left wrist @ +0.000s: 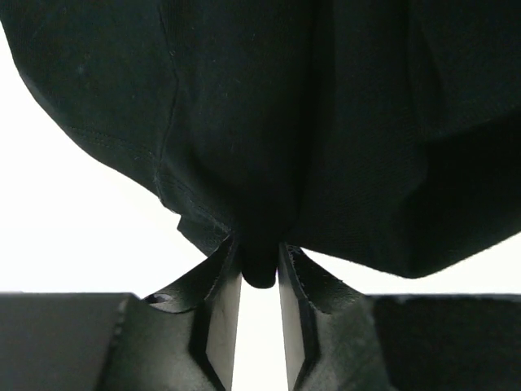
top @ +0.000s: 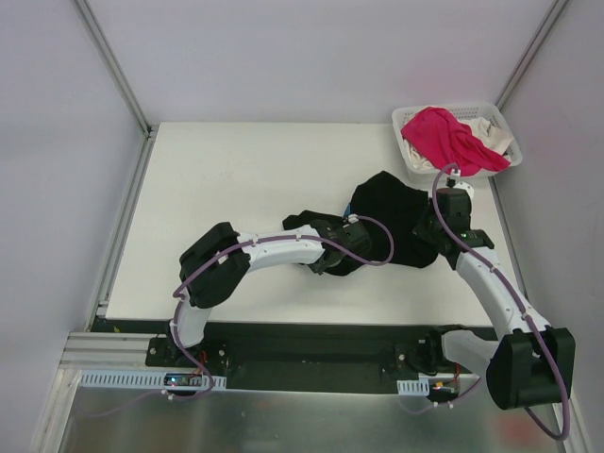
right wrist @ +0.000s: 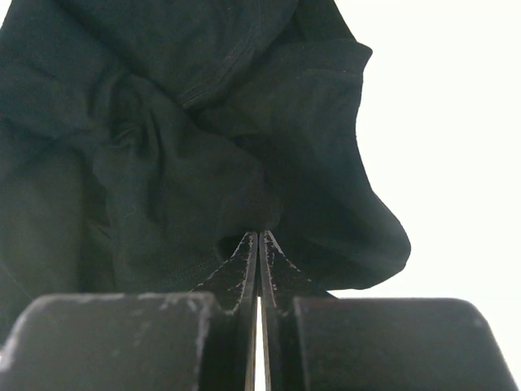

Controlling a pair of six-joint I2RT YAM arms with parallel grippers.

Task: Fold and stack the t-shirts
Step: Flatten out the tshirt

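Crumpled black t-shirt (top: 392, 212) lies right of centre on the table (top: 236, 189), stretched between both arms. Left gripper (left wrist: 259, 257) pinches a fold at its left end. Right gripper (right wrist: 259, 238), jaws pressed together, meets its right edge; hold uncertain.

White surface (top: 236, 189), plain. Black t-shirt (top: 392, 203) lies bunched on it, right of centre. White lattice basket (top: 469, 107) sits at the far right corner, apart from the shirt, cloth heaped inside.
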